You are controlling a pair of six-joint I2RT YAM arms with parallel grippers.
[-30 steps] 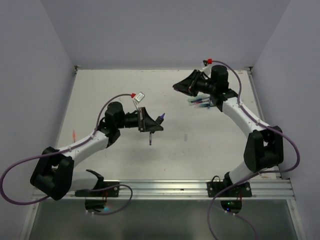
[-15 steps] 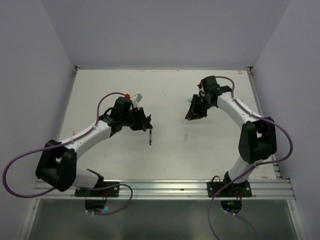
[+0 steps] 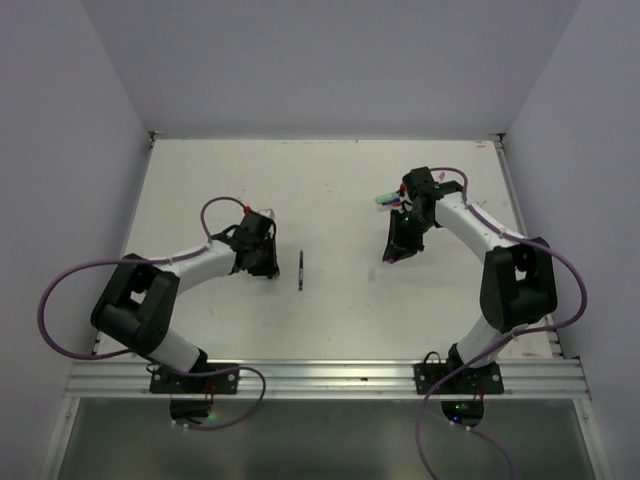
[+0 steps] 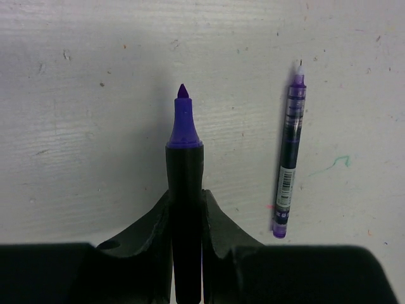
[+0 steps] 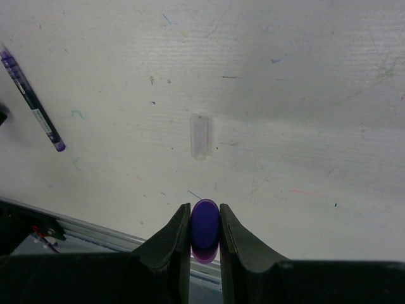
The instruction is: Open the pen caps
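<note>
**Marker and cap apart: set-down is next**

Landmark: the loose pen [image 3: 300, 270] lying mid-surface [image 3: 330, 180], tip bare.

- Left end effector [image 4: 186, 199], just left of the loose pen, is clamped on the marker [image 4: 184, 136]. The barrel sits between the jaws and the purple tip pokes out front, uncapped.
- Right end effector [image 5: 204, 218], well right of the loose pen, is clamped on the purple cap [image 5: 204, 229], seen end-on.
- Clear cap [image 5: 200, 136] lies flat on the surface, to the right of the loose pen and apart from it.
- More pens [image 3: 385, 198] sit in a small cluster to the right of the loose pen, towards the far edge. Can't tell from here which ones are capped.

My read: this marker counts as opened, and we're at the release stage.

Next move:
- Lower both end effectors and let go of the marker and purple cap on bare surface.
- Keep them off the loose pen and clear cap so nothing gets knocked or rolls.
- Then the right arm reaches for the cluster.
</note>
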